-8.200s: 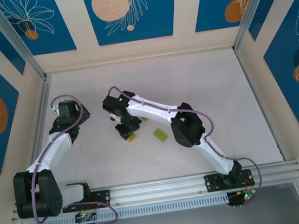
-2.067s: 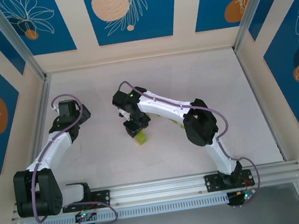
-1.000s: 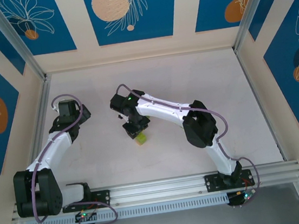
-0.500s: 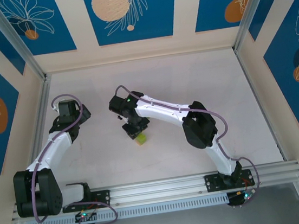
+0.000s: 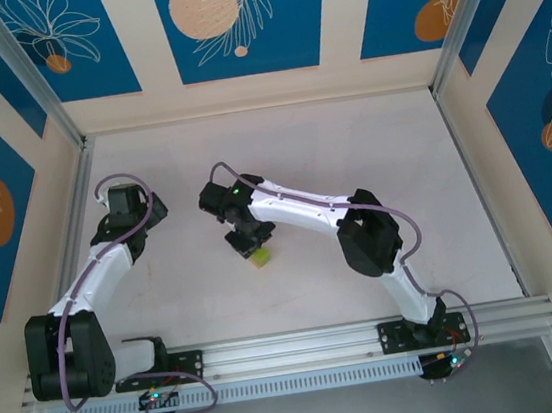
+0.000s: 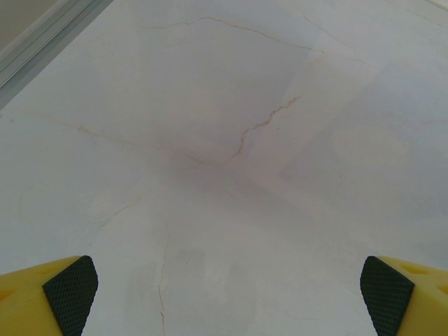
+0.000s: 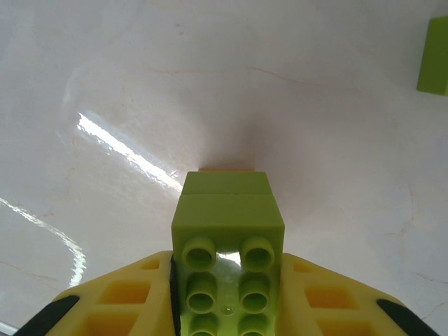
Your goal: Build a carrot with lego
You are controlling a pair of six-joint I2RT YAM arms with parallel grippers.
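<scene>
A: Left side first. What did you log?

B: Left gripper [image 6: 225, 308] hung over bare table [image 6: 231, 140], its fingers [image 6: 68, 299] spread wide with nothing between them. It was well apart from any brick.

A: And mid-table?

B: Right gripper [image 5: 250, 244] was there, its yellow fingers [image 7: 133, 297] pressed to both flanks of the carrot [image 7: 227, 217], grasping it. The body was lime-green and studded. The orange brick [image 7: 225, 169] showed as a sliver at the far end, seemingly down against the table.

A: Which way did it lie?

B: The long axis ran straight out from between the fingers, away from the wrist, with the orange tip farthest. The overhead view put the carrot just on the near side of the right wrist.

A: Anything farther right?

B: One loose lime-green brick [image 7: 435, 56], off to the right and beyond the fingertips, apart from the carrot.

A: Your read?

B: The right arm was much the nearer to both. To reach that loose piece it would probably have to swing right, with the carrot either set down or carried along.
</scene>
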